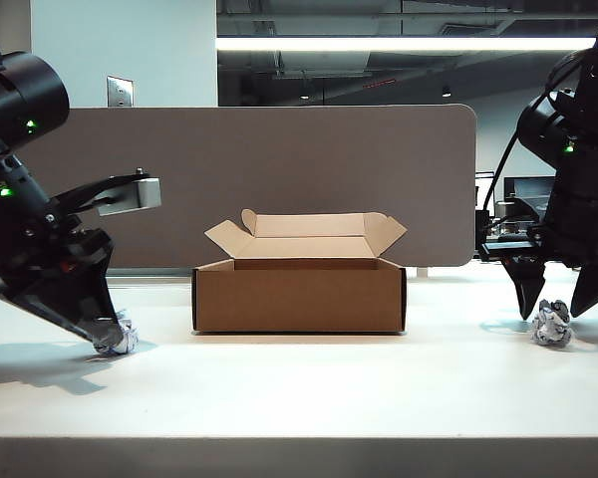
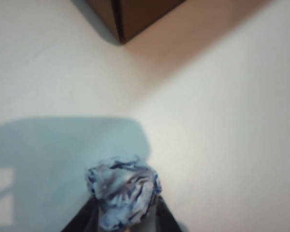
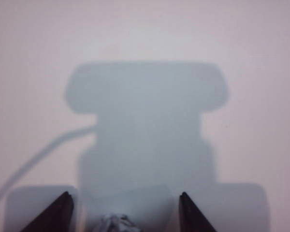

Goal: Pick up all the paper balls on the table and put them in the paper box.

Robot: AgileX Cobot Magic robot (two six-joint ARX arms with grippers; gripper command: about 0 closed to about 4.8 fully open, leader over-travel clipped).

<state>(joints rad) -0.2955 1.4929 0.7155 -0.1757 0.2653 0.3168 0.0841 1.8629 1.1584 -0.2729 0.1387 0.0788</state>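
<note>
Left wrist view alone shows left fingers (image 2: 128, 220) clamping paper ball (image 2: 124, 196); right fingers (image 3: 123, 212) spread.

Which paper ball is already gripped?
The paper ball left of the box: the left gripper is shut on it. The right ball sits between the right gripper's open jaws.

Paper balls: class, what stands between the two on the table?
In the exterior view, the paper box stands between the left paper ball and the right paper ball.
</note>
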